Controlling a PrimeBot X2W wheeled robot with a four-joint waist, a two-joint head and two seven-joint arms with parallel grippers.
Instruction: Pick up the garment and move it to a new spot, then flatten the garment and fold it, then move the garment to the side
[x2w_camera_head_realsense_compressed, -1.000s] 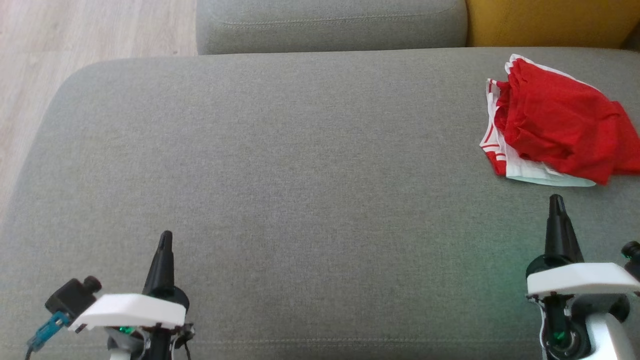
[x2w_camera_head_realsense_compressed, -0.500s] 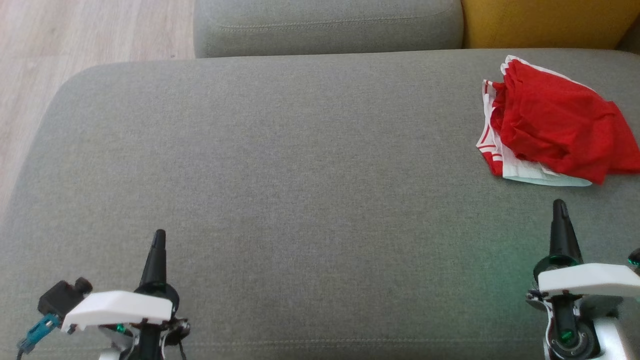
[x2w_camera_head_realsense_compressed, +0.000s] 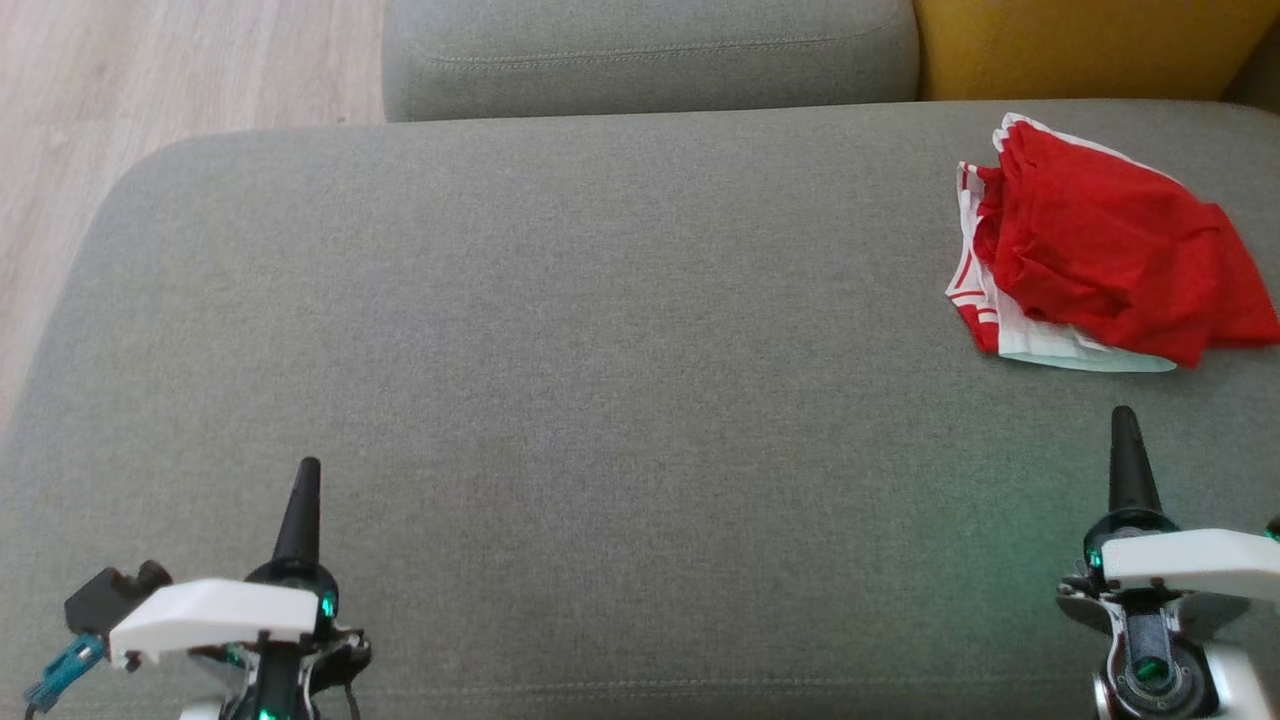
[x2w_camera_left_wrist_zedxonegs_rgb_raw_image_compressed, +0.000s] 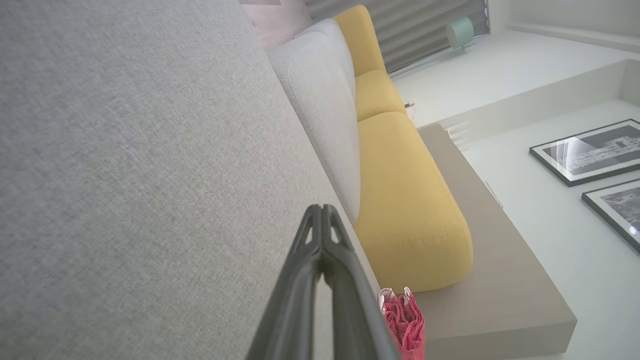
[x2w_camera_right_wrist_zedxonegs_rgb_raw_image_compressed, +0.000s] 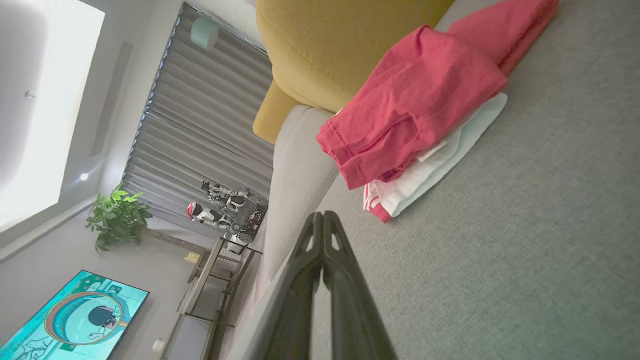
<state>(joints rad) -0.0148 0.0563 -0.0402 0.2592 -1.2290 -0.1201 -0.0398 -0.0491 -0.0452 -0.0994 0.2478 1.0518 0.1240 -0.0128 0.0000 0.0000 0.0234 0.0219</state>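
The garment (x2w_camera_head_realsense_compressed: 1100, 255) is a crumpled red piece with white striped trim, lying bunched at the far right of the grey sofa seat (x2w_camera_head_realsense_compressed: 600, 350). It also appears as the garment (x2w_camera_right_wrist_zedxonegs_rgb_raw_image_compressed: 415, 110) in the right wrist view and as a small red bundle (x2w_camera_left_wrist_zedxonegs_rgb_raw_image_compressed: 407, 322) in the left wrist view. My right gripper (x2w_camera_head_realsense_compressed: 1123, 415) is shut and empty, a short way in front of the garment and apart from it. My left gripper (x2w_camera_head_realsense_compressed: 308, 465) is shut and empty at the lower left, far from the cloth. Its closed fingers (x2w_camera_left_wrist_zedxonegs_rgb_raw_image_compressed: 322, 220) and the right fingers (x2w_camera_right_wrist_zedxonegs_rgb_raw_image_compressed: 322, 222) meet at their tips.
A grey back cushion (x2w_camera_head_realsense_compressed: 650, 55) and a yellow cushion (x2w_camera_head_realsense_compressed: 1080, 45) line the far side of the seat. Wooden floor (x2w_camera_head_realsense_compressed: 150, 70) lies beyond the seat's rounded left end. The wide middle of the seat carries only bare fabric.
The head camera has shifted slightly, so the picture slides down and left. The right gripper has drawn back a little toward the lower edge, and the left has shifted slightly left. The garment lies as before.
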